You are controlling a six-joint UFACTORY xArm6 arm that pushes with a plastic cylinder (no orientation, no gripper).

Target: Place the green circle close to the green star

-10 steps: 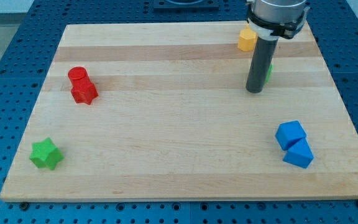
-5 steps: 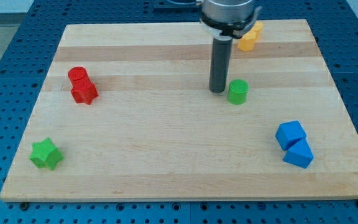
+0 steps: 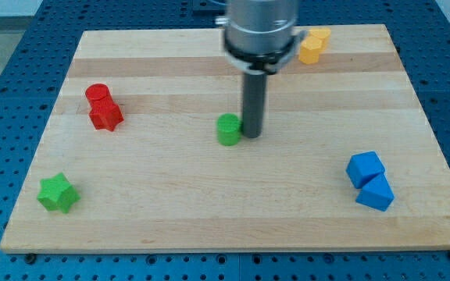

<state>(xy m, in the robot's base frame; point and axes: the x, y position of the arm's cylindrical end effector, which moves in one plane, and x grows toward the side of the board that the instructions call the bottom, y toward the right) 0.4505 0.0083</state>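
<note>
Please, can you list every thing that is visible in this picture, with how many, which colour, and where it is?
green circle: 1, green, near the board's middle, touching my tip on its left side
green star: 1, green, the view's bottom left
red blocks: 2, red, the view's left, touching each other; the upper is a cylinder, the lower one's shape is unclear
blue blocks: 2, blue, the view's bottom right, touching each other
yellow blocks: 2, yellow, the view's top, right of the arm
board: 1, light wood, on a blue perforated table
my tip: 1, dark rod, just right of the green circle
</note>
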